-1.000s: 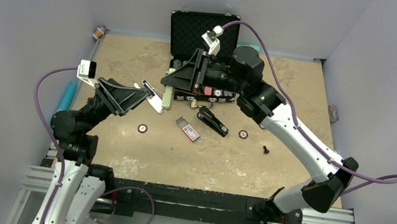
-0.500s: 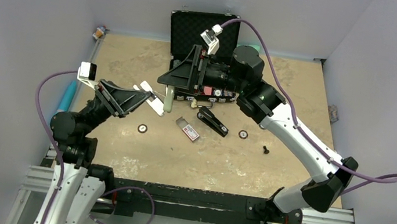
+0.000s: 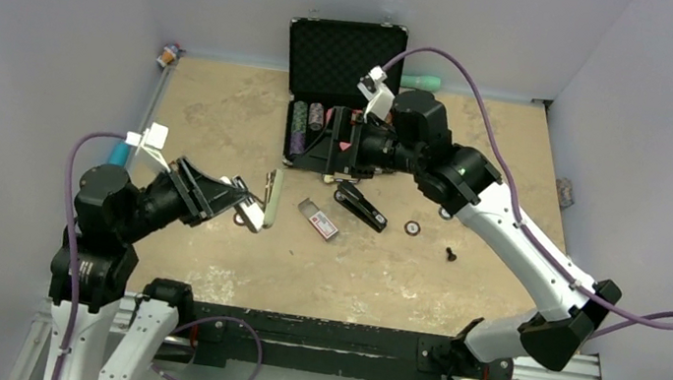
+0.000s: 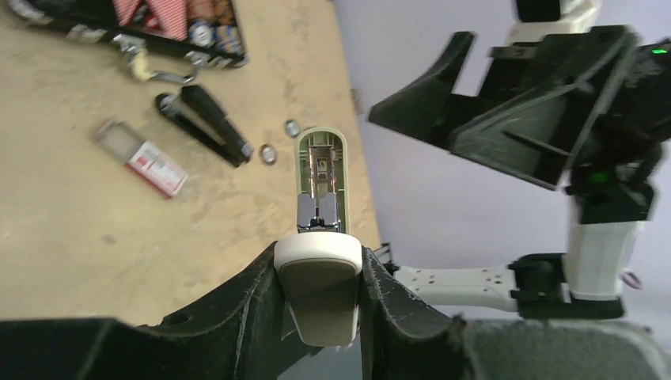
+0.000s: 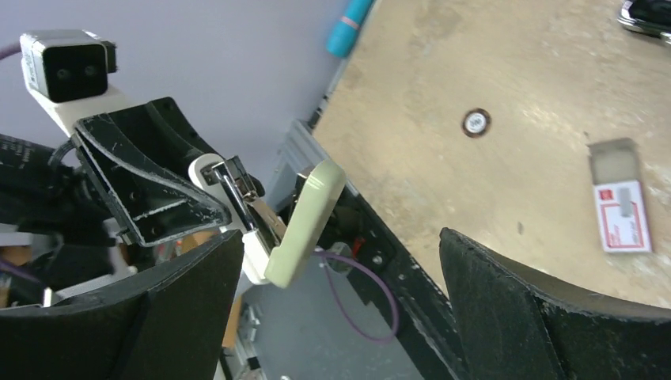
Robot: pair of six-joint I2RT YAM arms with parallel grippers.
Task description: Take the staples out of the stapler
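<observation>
My left gripper point(image 3: 250, 210) point(image 4: 318, 261) is shut on the white rear end of a pale green stapler point(image 3: 272, 199) point(image 4: 320, 154), held above the table's left side. The stapler is hinged open, and a chrome magazine shows inside its top arm. I cannot make out any staples there. A slim black stapler point(image 3: 360, 209) point(image 4: 204, 127) lies shut on the table in the middle. My right gripper point(image 3: 326, 149) point(image 5: 340, 261) hangs wide open by the case and touches nothing. In its wrist view the pale stapler point(image 5: 308, 222) shows well beyond the jaws.
An open black case point(image 3: 348, 47) holding poker chips stands at the back. A red-and-white box point(image 3: 319, 218) point(image 5: 625, 206) lies left of the black stapler. A small disc point(image 3: 413, 228) and a black screw point(image 3: 450, 254) lie to the right. A teal tube point(image 3: 119, 154) lies at the left edge.
My right gripper let go of the pale stapler's top arm, opened wide and drew back towards the case. My left arm pulled the opened stapler down and nearer to its base.
</observation>
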